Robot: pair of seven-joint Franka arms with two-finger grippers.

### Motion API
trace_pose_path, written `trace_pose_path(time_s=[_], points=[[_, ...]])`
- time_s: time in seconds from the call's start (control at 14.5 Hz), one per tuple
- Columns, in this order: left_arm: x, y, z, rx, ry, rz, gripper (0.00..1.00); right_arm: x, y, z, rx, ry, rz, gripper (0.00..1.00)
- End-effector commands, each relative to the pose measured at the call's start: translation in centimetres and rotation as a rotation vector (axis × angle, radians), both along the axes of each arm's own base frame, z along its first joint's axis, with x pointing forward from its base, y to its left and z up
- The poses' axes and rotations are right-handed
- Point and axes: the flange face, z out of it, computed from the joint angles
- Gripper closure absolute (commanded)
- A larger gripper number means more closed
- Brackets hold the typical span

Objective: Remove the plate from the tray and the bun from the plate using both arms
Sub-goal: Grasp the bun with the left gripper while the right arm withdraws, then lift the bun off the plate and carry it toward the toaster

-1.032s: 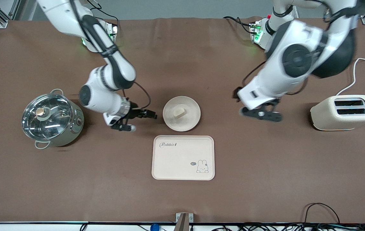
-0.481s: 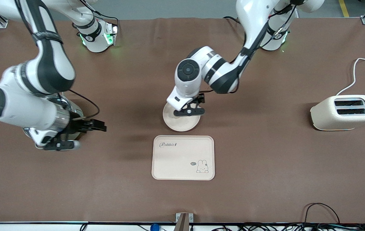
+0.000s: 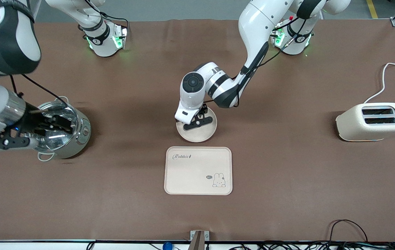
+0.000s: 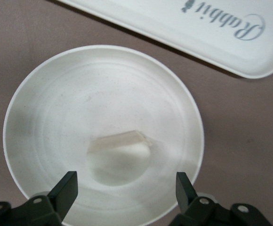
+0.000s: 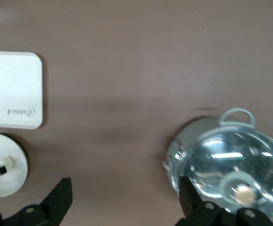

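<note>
The round cream plate [image 3: 197,136] sits on the table, just farther from the front camera than the cream "Rabbit" tray [image 3: 190,173], which holds nothing. My left gripper [image 3: 198,122] hangs low over the plate and hides the bun in the front view. In the left wrist view the gripper [image 4: 124,188] is open, its fingers on either side of the pale bun [image 4: 120,157] lying on the plate [image 4: 80,94], not touching it. The tray's edge [image 4: 197,28] shows beside the plate. My right gripper [image 3: 41,133] is open and empty, high over the pot.
A steel pot with a glass lid [image 3: 58,130] stands toward the right arm's end and shows in the right wrist view [image 5: 230,165]. A cream toaster [image 3: 372,121] with its cord stands toward the left arm's end.
My left gripper has come over the plate and settled lower around the bun. My right arm has drawn away from the plate and risen over the pot.
</note>
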Motion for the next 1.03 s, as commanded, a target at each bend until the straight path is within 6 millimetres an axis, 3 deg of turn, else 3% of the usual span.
trace_pose_path(time_s=[0.0, 0.28, 0.48, 0.62, 0.76, 0.89, 0.96], points=[[0.0, -0.3, -1.7, 0.032, -0.016, 0.048, 0.12, -4.1, -3.0, 4.5, -0.051, 0.015, -0.035, 0.00], [0.1, -0.4, -4.3, 0.012, -0.029, 0.054, 0.18, -8.5, -8.3, 9.2, -0.110, 0.051, -0.117, 0.00], [0.3, -0.2, -4.4, 0.015, -0.029, 0.049, 0.48, -10.0, -8.5, 9.5, -0.108, 0.112, -0.131, 0.00], [0.5, -0.1, -4.1, 0.011, -0.032, 0.052, 0.62, -10.0, -7.7, 9.4, -0.109, 0.117, -0.120, 0.00], [0.8, -0.1, -2.9, 0.005, -0.036, 0.055, 0.67, -10.2, -7.8, 9.2, -0.106, 0.127, -0.123, 0.00], [1.3, 0.2, -0.3, 0.007, -0.040, 0.068, 0.67, -10.0, -7.8, 9.4, -0.102, 0.113, -0.124, 0.00], [2.1, 1.2, 2.7, 0.031, -0.032, 0.076, 0.66, -9.9, -7.8, 9.3, -0.100, 0.107, -0.123, 0.00]])
